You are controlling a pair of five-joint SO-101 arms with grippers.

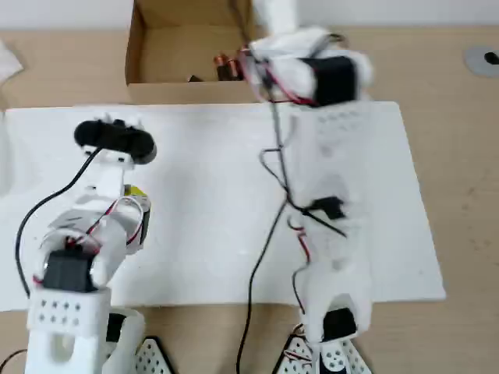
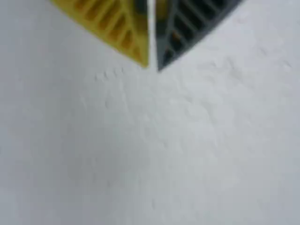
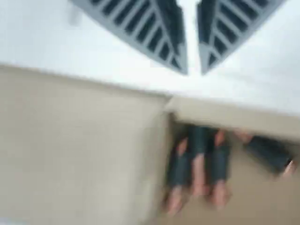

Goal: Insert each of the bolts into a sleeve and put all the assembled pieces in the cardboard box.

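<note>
**Assembled pieces in the box, both grippers empty**

At the right-hand edge of the cardboard box (image 1: 187,92), seen from above: the right gripper (image 3: 193,70), grey fingers (image 3: 150,33) released, a small gap between the tips and nothing in it. Beyond those tips, inside the box and close to its wall — a cluster of assembled pieces (image 3: 199,161), dark sleeves (image 3: 218,161) with copper-coloured bolt ends (image 3: 200,180), lying side by side and touching. Perhaps three in the cluster; too blurred for a safe count. One more piece (image 3: 267,152) just beside, tilted, apart from the cluster. All of them clear of the fingers, not touching them.

Over the white mat (image 1: 203,210), well apart from the box: the left gripper (image 2: 152,65), one yellow finger (image 2: 112,28) and one dark finger (image 2: 187,28), brought almost together at the tips, only a thin slit between. Nothing gripped there — just mat surface under the tips.

Under the mat and the box, a wooden table (image 1: 460,156).
</note>
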